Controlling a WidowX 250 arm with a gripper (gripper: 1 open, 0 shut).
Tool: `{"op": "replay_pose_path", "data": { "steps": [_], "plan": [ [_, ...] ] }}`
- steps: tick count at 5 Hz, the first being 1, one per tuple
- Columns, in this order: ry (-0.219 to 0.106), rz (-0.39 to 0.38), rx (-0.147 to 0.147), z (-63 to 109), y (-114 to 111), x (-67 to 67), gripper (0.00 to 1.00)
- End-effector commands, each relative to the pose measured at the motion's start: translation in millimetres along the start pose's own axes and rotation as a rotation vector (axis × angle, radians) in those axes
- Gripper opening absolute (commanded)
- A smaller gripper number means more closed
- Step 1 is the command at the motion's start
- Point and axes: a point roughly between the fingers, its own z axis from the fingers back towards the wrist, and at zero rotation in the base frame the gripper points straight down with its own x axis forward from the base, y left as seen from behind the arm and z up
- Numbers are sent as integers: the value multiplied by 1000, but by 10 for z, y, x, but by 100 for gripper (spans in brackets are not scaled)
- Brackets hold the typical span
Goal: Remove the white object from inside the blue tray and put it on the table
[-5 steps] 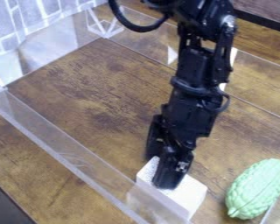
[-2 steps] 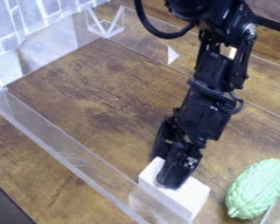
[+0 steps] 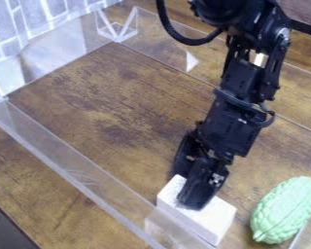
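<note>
The black arm reached steeply down so that its end effector (image 3: 201,187) stood over the white object (image 3: 197,209), fingers close together and lowered onto the block's top; whether they touched it could not be told. The white object lay flat on the dark wood tabletop (image 3: 106,107), close against a clear plastic wall (image 3: 67,160). A green bumpy gourd (image 3: 287,209) lay just to its right, apart from it.

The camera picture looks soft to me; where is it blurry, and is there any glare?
Camera view: soft and grainy throughout; the white block shows little surface detail, the gripper is a dark mass with little detail, and the clear wall catches pale reflections. The green bumpy gourd-shaped object is bright, its bumps smeared.
</note>
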Motion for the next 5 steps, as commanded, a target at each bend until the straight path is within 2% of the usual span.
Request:
{"op": "replay_pose_path", "data": {
  "steps": [1, 5],
  "plan": [
    [-10, -4, 3, 17, -2, 52, 100],
    [8, 38, -40, 45, 66, -19, 100]
  ]
}}
